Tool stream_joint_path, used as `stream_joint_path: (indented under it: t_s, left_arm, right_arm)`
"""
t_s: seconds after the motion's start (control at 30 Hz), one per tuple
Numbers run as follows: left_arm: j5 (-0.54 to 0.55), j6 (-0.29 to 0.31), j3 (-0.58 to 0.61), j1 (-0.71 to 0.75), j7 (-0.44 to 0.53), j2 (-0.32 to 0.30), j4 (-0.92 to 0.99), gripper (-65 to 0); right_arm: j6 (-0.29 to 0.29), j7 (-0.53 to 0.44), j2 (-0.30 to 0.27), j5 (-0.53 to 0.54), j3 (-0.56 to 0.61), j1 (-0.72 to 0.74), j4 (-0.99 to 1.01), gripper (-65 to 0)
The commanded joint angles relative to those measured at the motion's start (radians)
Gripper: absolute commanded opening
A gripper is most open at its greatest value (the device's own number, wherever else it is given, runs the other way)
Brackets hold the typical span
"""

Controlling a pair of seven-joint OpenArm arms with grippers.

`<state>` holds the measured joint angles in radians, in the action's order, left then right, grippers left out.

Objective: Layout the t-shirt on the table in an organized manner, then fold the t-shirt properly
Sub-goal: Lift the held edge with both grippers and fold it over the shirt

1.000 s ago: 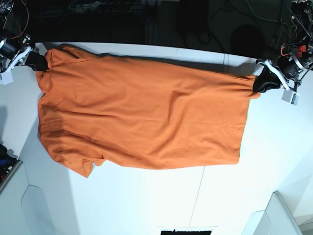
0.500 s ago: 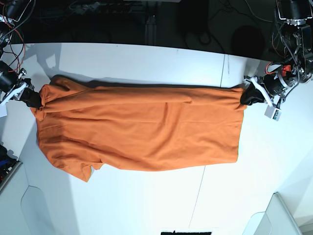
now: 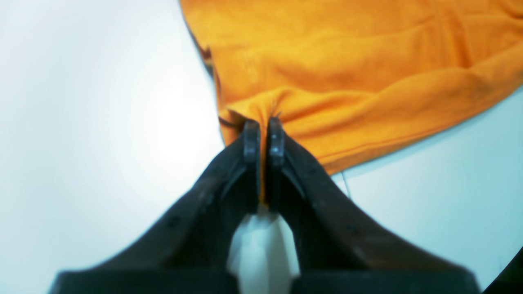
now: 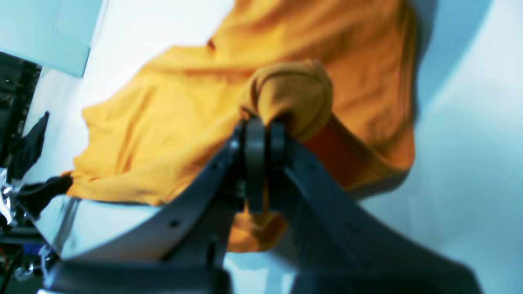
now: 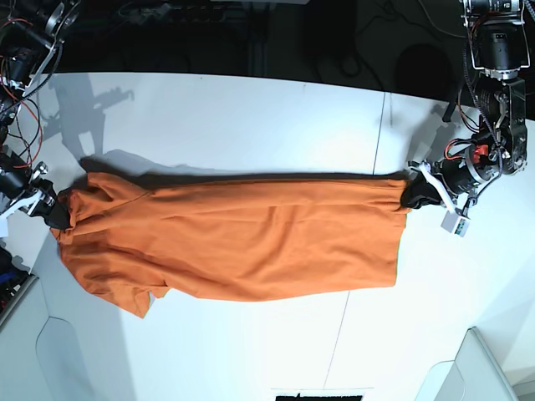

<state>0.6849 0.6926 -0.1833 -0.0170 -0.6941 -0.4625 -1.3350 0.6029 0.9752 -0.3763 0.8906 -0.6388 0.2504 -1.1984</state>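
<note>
the t-shirt (image 5: pixel 242 242) was a plain bright orange with no print, turning yellower in the wrist views. the table (image 5: pixel 251 109) beneath it was smooth white, crossed by a thin dark seam line (image 5: pixel 382 125). both grippers' fingers (image 3: pixel 251 141) were black.

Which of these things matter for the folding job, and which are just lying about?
Part of the job:
- t-shirt
- table
- left end effector, shut on t-shirt
- right end effector, shut on t-shirt

Just lying about:
- loose cables behind the table
</note>
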Motion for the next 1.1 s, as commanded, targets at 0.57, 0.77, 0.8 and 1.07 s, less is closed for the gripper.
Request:
stream_joint_path:
  t_s: [0.57,0.77,0.8,1.07]
  left_arm:
    - [0.128,0.006,-0.037,-0.016,-0.045,-0.017,0.005,-42.4]
    - [0.242,0.006,-0.141,-0.016,-0.096,-0.024,-0.105,-42.4]
    - [0.257,0.006,-0.139,-0.016,-0.097,-0.025,-0.105,-42.4]
    - [0.167,0.006,-0.023,-0.017,-0.042,0.005,-0.105,-42.3]
  right_arm:
    - [-0.014,-0.027,0.013,-0.104,0.099,0.037,-0.068,-38.5]
    - [-0.013,-0.032,0.006,-0.104,-0.009,0.037,-0.123,-38.5]
    - [-0.013,-0.044,0.006,-0.105,-0.01,0.037,-0.123,-38.5]
    - [-0.014,-0.13,0.008,-0.178,0.103,0.04,-0.122,-49.6]
